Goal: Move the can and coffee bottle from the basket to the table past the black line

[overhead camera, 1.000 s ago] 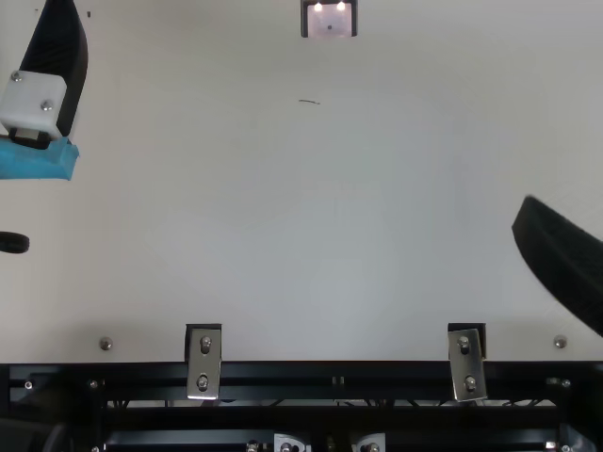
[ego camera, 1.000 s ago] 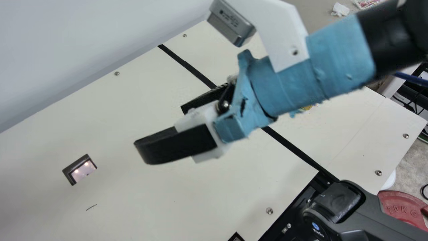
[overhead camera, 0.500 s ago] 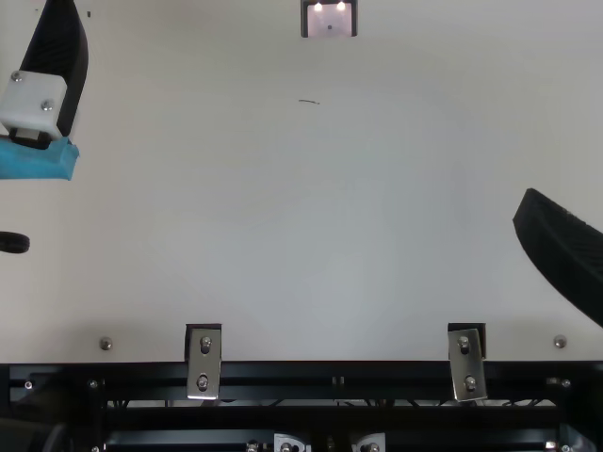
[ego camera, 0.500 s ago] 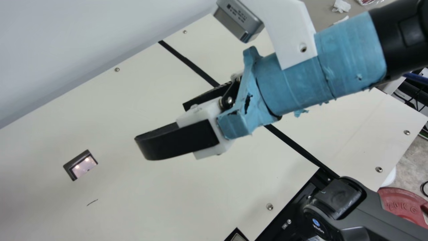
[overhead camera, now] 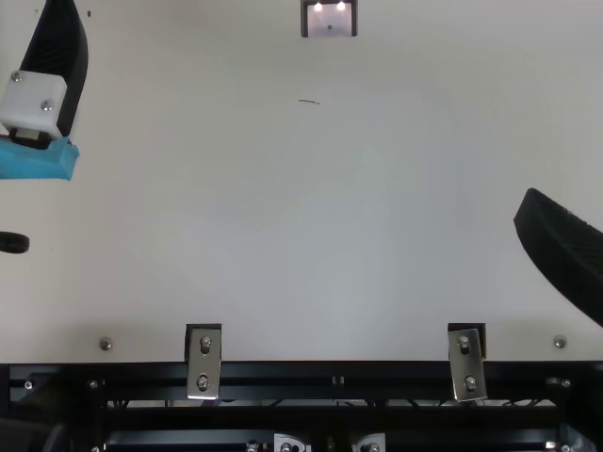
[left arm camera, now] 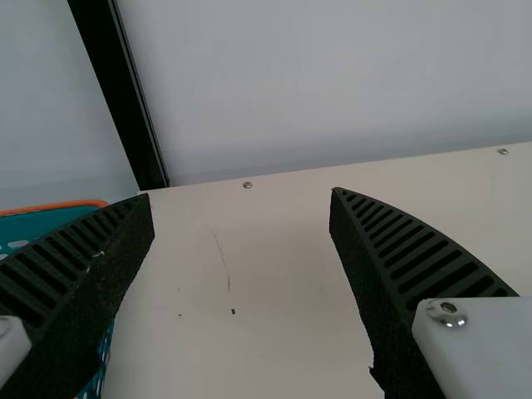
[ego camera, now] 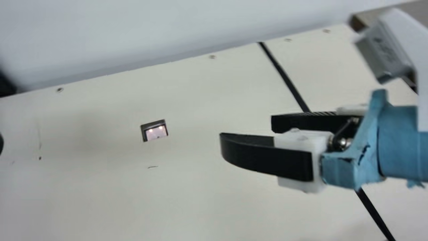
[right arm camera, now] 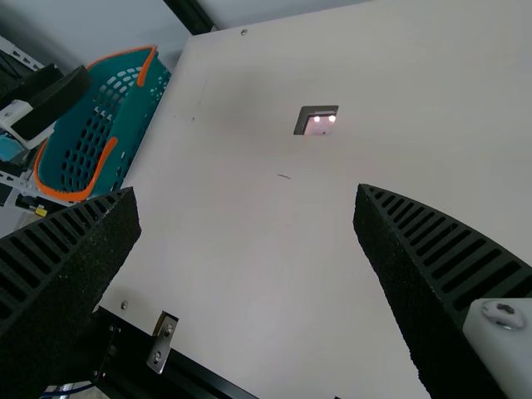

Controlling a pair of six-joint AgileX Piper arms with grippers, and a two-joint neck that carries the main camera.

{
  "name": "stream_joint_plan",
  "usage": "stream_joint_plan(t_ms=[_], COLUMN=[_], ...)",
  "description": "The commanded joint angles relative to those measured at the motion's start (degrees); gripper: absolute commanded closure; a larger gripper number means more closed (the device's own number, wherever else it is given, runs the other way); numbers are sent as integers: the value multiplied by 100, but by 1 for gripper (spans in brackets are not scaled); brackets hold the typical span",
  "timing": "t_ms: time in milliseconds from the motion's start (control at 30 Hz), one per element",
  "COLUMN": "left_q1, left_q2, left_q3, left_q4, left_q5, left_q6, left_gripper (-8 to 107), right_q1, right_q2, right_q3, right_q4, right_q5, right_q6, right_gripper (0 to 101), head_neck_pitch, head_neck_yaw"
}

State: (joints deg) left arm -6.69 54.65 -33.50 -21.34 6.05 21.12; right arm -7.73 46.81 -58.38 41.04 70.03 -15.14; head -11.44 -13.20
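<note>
Teal with an orange rim, the basket (right arm camera: 140, 112) sits at the edge of the cream table (right arm camera: 241, 241) in the right wrist view. Near it, the left gripper (overhead camera: 58, 56) has its fingers spread wide, with nothing held between them. The right gripper (ego camera: 248, 132) is also wide apart and empty, above the table, and in the main view the black line (ego camera: 284, 78) runs across the tabletop behind it

Left gripper (overhead camera: 57, 61) and right gripper (ego camera: 247, 130), each with curved black ribbed fingers wide apart on white mounts.
</note>
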Motion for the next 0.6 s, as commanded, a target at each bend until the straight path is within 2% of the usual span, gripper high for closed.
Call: stream_joint_plan(t_ms=[0, 567], left_q1=[0, 0], left_q2=[0, 0], left_q3=[0, 0], left_q4=[0, 0], left_q5=[0, 0], left_q6=[0, 0], left_gripper=[9, 9], right_q1=[0, 0], right_q2=[0, 0], right_q3=[0, 0], right_q4=[0, 0], right_q5=[0, -5], right_q6=[0, 0], right_gripper=[0, 0], head_neck_pitch=[-192, -890], head_neck_yaw=[453, 3697])
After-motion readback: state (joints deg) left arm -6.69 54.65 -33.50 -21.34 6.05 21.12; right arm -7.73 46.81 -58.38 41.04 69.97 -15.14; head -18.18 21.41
